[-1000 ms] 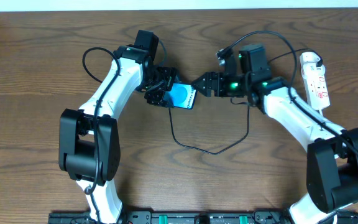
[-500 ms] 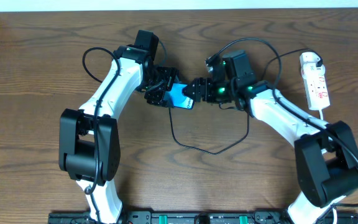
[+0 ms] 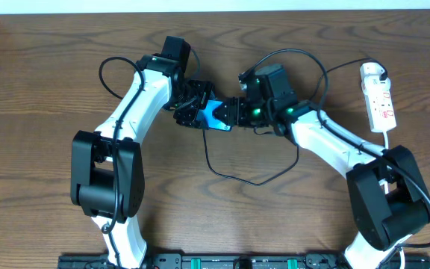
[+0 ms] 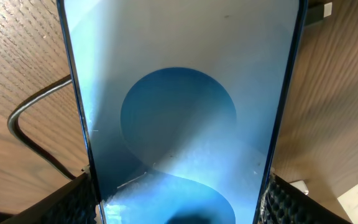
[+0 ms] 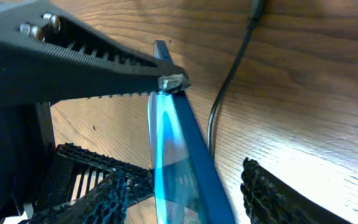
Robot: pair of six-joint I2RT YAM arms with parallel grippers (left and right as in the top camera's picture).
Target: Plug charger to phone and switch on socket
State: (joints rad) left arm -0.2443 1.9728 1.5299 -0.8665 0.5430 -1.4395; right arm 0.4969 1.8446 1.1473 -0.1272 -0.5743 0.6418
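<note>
Though slim and dark-edged, the phone (image 4: 179, 124) shows a blue circle.

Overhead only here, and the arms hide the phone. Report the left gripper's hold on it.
Observer: Left wrist view: the left gripper has pads on both long edges of the phone, screen lit blue.
Operator: Now the right gripper.
Observer: Right wrist view: the right gripper straddles the phone's end; one fingertip is close to its corner, the other pad stands clear.
Operator: Find the charger.
Observer: The charger runs over the table beside the phone, apart from it.
</note>
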